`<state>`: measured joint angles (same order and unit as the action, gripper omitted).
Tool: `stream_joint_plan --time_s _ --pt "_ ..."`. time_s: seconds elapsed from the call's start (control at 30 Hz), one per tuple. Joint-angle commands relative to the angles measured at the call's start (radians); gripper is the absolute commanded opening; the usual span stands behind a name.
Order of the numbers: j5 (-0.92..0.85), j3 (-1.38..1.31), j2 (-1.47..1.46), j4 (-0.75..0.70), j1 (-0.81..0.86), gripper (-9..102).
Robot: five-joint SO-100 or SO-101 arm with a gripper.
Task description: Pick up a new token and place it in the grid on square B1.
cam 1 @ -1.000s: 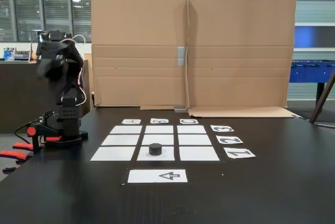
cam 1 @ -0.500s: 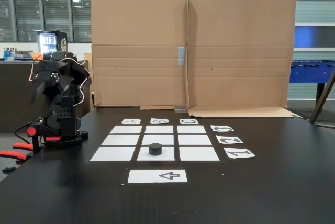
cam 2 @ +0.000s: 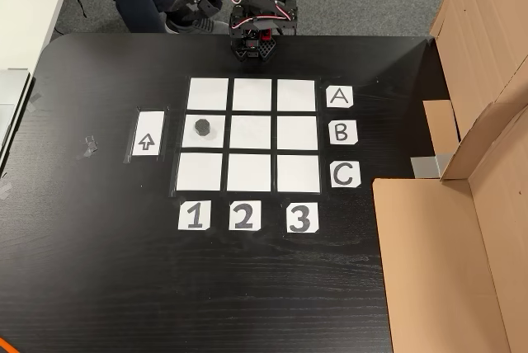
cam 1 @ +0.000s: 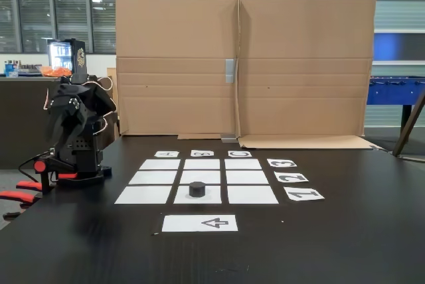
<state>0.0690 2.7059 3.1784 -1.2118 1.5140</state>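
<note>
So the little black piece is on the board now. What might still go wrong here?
Probably little. The token already sits on square B1, slightly toward one side, so a table bump might slide it toward the gap. The arm is folded beside the grid; an outward swing might brush the loose paper squares.

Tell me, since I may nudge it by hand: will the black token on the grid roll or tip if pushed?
The token is squat and sits flat on square B1, so it would probably slide rather than tip. Its outline looks round from above, so it might roll only if stood on edge. The paper beneath may shift or wrinkle with it.
</note>
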Motion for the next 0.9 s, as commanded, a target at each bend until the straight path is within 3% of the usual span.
stream_joint_plan --time_s 0.0,0.37,0.87 --pt "0.005 0.012 0.035 -0.011 0.006 14" --pt "0.002 0.081 0.14 -0.091 -0.003 14" --pt "-0.006 0.176 0.146 -0.061 -0.012 15"
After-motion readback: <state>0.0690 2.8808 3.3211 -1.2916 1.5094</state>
